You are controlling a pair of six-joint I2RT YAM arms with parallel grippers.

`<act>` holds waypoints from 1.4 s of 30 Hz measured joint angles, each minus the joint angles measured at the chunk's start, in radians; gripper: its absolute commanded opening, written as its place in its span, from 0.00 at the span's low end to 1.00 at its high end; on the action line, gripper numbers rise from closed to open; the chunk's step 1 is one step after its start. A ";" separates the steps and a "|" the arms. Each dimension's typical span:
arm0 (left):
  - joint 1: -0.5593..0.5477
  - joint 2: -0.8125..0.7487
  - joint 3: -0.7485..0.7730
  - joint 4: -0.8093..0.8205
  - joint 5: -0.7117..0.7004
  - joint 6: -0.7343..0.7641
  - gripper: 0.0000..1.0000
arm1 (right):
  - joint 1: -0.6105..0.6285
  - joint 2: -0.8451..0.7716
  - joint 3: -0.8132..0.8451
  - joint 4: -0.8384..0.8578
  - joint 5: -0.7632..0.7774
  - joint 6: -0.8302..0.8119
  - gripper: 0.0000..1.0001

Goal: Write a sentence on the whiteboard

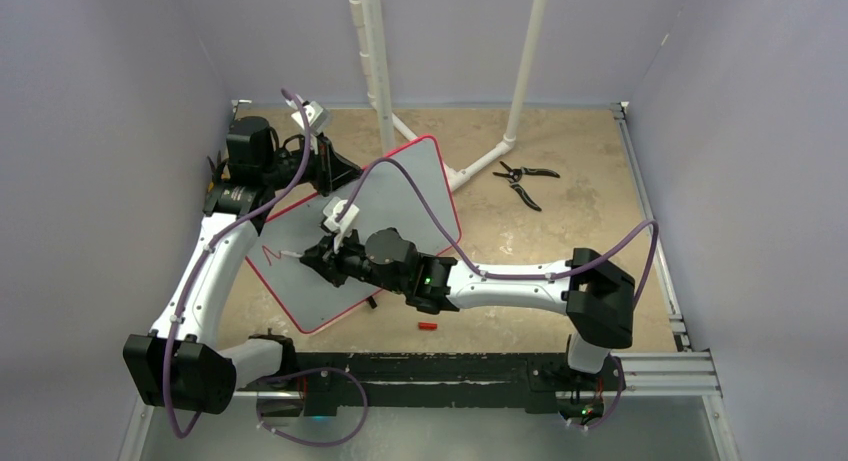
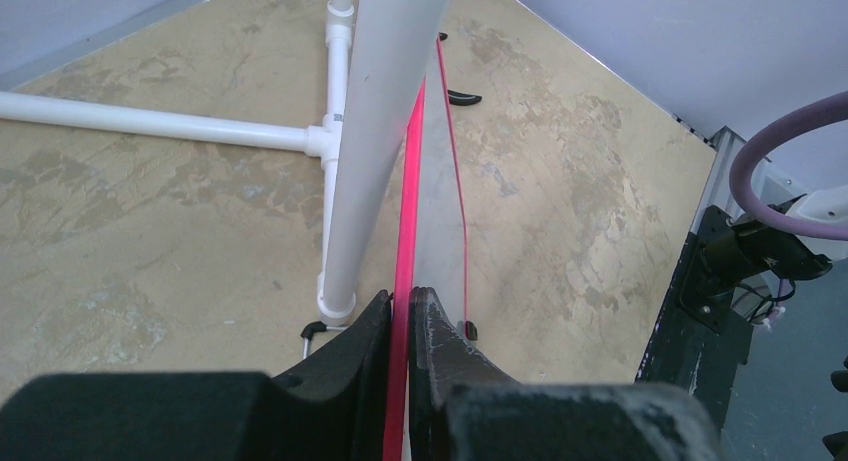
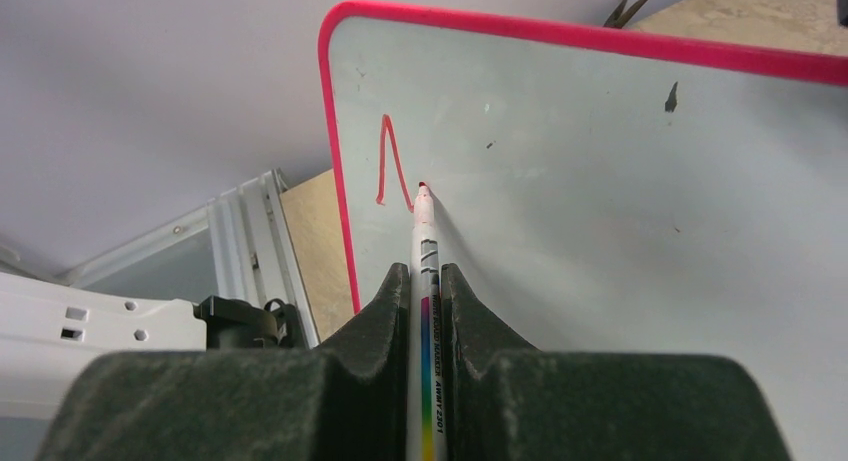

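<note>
The whiteboard (image 1: 405, 196) is held tilted above the table, pale grey with a thin red rim. My left gripper (image 1: 328, 171) is shut on its far left rim; in the left wrist view the red rim (image 2: 408, 201) runs between the gripper's (image 2: 402, 299) closed jaws. My right gripper (image 1: 318, 253) is shut on a white marker (image 3: 424, 236) with a rainbow stripe. The marker's red tip touches the whiteboard (image 3: 600, 181) near its left edge. Of the sentence, only a red inverted-V stroke (image 3: 392, 161) shows, which also appears in the top view (image 1: 268, 252).
A small red marker cap (image 1: 427, 326) lies on the table near the front rail. Black pliers (image 1: 525, 181) lie at the back right. A white PVC pipe frame (image 1: 375, 61) stands behind the board; one pipe (image 2: 375, 141) is close beside my left gripper.
</note>
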 measured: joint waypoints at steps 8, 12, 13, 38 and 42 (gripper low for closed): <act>0.002 0.002 -0.001 0.003 0.005 -0.001 0.00 | 0.000 0.000 0.020 0.027 0.029 -0.003 0.00; 0.004 0.002 -0.002 0.005 0.008 -0.001 0.00 | -0.001 0.000 0.036 0.038 0.044 -0.007 0.00; 0.004 0.002 -0.004 0.007 0.009 -0.001 0.00 | -0.001 0.000 0.038 0.040 0.048 -0.008 0.00; 0.011 0.002 -0.011 0.019 0.023 -0.008 0.00 | -0.003 -0.079 -0.061 0.077 -0.029 -0.030 0.00; 0.011 0.003 -0.011 0.020 0.024 -0.009 0.00 | -0.003 -0.061 -0.061 0.069 -0.028 -0.030 0.00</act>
